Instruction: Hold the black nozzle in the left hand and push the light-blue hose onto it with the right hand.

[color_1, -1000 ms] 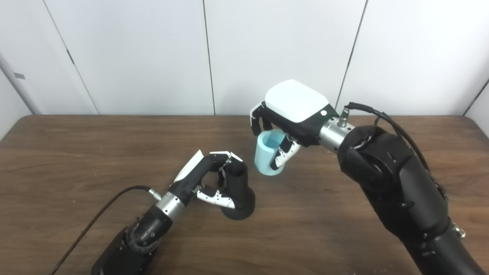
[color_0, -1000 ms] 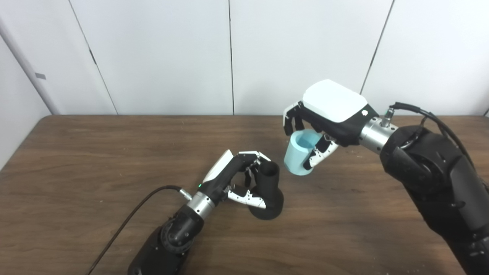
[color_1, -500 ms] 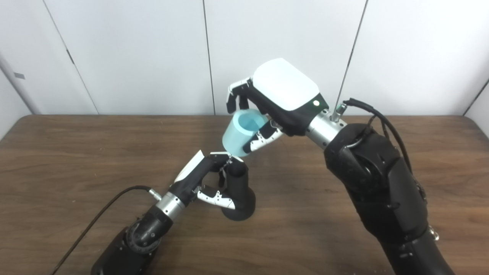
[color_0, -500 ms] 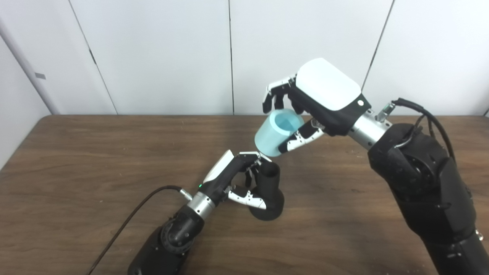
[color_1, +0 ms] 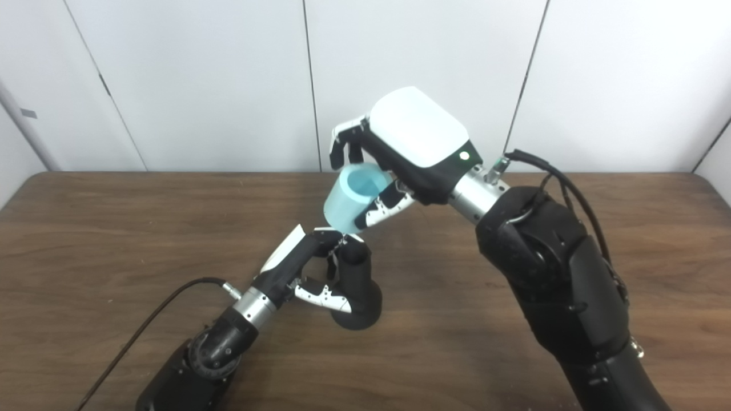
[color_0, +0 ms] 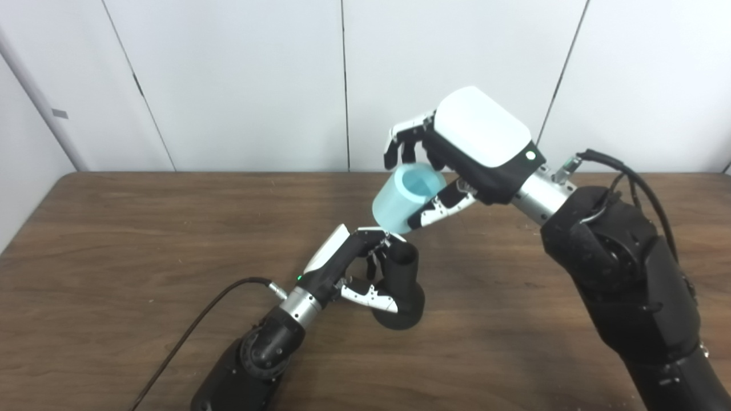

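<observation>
Nozzle (color_0: 401,285): matte black, flared round base on wood-grain table (color_0: 114,240), narrow open neck up, left hand (color_0: 357,268) wrapped round it. Hose (color_0: 406,197): short smooth light-blue cylinder, hollow, tilted, pinched in right hand (color_0: 462,154), hanging just above nozzle neck.

the nozzle (color_0: 401,288) stands on the table (color_0: 114,240) at the centre of the frame, a little below the middle, with the left hand (color_0: 354,268) wrapped round it from its left side. the hose (color_0: 406,197) hangs off the table just above and slightly to the upper right of the nozzle's top, tilted, held by the right hand (color_0: 465,154), which reaches in from the right. behind the table, a wall (color_0: 240,80) fills the upper part of the frame.
</observation>
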Controlling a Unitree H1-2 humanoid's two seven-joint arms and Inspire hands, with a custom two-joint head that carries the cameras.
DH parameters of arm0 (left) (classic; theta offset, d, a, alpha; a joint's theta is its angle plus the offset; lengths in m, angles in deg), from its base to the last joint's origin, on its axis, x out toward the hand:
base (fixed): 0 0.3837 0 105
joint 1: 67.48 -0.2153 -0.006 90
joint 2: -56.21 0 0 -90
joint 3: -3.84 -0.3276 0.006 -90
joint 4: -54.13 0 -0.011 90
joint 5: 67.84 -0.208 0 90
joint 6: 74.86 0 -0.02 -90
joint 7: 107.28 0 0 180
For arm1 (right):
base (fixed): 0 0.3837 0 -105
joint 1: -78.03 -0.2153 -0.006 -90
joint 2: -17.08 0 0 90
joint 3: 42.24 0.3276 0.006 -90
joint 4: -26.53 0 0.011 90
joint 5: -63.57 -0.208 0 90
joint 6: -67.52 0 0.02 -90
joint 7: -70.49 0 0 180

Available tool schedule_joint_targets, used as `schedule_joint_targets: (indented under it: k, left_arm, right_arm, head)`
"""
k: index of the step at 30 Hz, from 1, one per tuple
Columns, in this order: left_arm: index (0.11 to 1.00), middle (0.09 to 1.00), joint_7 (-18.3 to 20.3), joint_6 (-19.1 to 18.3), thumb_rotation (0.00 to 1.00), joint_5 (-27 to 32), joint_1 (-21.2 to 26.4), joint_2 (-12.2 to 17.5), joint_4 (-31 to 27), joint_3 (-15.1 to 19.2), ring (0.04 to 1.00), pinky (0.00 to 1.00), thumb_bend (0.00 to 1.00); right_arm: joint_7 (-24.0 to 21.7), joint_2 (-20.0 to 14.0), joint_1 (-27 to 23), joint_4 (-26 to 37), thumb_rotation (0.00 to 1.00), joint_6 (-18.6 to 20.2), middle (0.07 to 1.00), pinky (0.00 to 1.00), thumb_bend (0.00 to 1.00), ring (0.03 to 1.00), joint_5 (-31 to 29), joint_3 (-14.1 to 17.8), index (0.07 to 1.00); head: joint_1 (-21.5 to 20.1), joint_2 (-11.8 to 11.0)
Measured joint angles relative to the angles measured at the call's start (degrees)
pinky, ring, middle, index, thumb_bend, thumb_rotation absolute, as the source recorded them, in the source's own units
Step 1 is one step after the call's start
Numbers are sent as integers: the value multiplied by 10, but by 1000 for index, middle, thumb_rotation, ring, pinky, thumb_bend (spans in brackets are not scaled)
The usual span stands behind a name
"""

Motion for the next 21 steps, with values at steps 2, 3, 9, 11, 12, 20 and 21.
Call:
schedule_joint_targets:
  k: [2,3,9,11,12,20,21]
  left_arm:
    - [480,334,0,0,79,0,0,0,0,0,256,180,523]
    - [480,334,0,0,79,0,0,0,0,0,256,180,523]
    - [480,334,0,0,79,0,0,0,0,0,257,180,523]
    - [480,334,0,1,79,0,0,0,0,0,257,180,523]
    - [480,334,0,1,79,0,0,0,0,0,257,180,523]
    - [480,335,0,1,80,0,0,0,0,-1,257,180,522]
    - [480,335,0,1,80,0,0,0,0,-1,257,180,522]
  right_arm:
    - [-19,-1,-2,1,0,6,429,146,524,222,8,-2,498]
    - [-30,-3,-3,2,0,9,415,145,524,226,11,-4,507]
    - [-134,-7,-34,18,0,71,419,163,526,264,31,-16,506]
    - [-171,-7,-52,20,0,90,407,168,525,265,38,-23,504]
    - [-185,-7,-60,20,0,95,406,174,524,267,39,-26,505]
    - [-204,-3,-71,14,0,101,404,195,523,284,33,-28,510]
    - [-210,-2,-75,12,0,108,404,195,522,282,30,-28,512]
  head:
    - [0,0]
    - [-1,1]
    - [-1,1]
    - [-1,2]
    - [-1,2]
    - [0,3]
    - [0,3]
